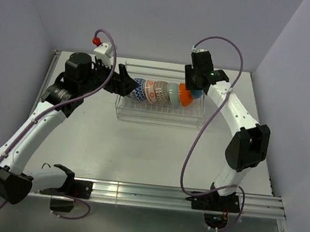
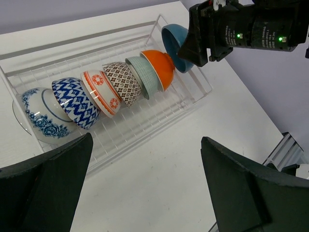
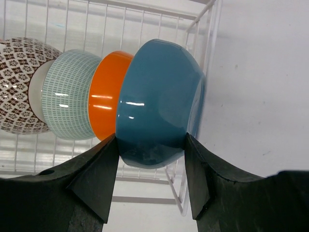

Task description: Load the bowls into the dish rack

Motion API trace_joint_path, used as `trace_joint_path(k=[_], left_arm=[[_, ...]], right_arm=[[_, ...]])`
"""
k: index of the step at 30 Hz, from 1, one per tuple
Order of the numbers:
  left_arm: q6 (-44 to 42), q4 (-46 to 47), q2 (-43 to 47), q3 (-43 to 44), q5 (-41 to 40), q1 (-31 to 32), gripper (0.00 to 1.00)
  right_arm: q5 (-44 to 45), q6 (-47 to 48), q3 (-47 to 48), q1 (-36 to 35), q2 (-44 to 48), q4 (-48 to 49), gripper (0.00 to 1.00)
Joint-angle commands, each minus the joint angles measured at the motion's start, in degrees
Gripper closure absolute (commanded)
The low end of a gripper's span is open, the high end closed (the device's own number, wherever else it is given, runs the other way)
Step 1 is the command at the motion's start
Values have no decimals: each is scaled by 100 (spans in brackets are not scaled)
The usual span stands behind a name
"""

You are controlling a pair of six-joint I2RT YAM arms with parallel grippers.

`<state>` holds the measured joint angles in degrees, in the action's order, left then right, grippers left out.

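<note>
The right gripper (image 3: 150,142) is clamped on the blue bowl (image 3: 159,96), one finger (image 3: 99,179) pressed to each side; this bowl stands on edge at the right end of the rack (image 3: 205,19), right beside the orange bowl (image 3: 104,96); from there toward the rack's left end come the green bowl (image 3: 65,96), the brown bowl (image 3: 19,82), the red-patterned bowl (image 2: 100,92), the zigzag bowl (image 2: 72,99) and the floral bowl (image 2: 41,118), all on edge in one leaning row inside the rack; the left gripper (image 2: 147,145) hangs at the rack's left end, close to the floral bowl, jaws wide apart; the rack lies on the table (image 1: 138,154), towards its far side
</note>
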<state>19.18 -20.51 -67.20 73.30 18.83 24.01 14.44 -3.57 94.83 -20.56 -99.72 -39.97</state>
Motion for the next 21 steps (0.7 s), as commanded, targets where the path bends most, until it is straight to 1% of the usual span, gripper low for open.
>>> trace_joint_path(k=[1, 13, 14, 21], left_arm=[[7, 161, 154, -44, 147, -37, 0], [33, 214, 146, -70, 226, -63, 0], [33, 223, 146, -79, 226, -63, 1], [-2, 206, 128, -35, 218, -72, 0]], right_arm=[[481, 155, 370, -62, -100, -55, 100], [525, 296, 352, -98, -328, -178, 100], [516, 452, 352, -98, -337, -170, 100], [587, 445, 484, -106, -530, -336, 100]])
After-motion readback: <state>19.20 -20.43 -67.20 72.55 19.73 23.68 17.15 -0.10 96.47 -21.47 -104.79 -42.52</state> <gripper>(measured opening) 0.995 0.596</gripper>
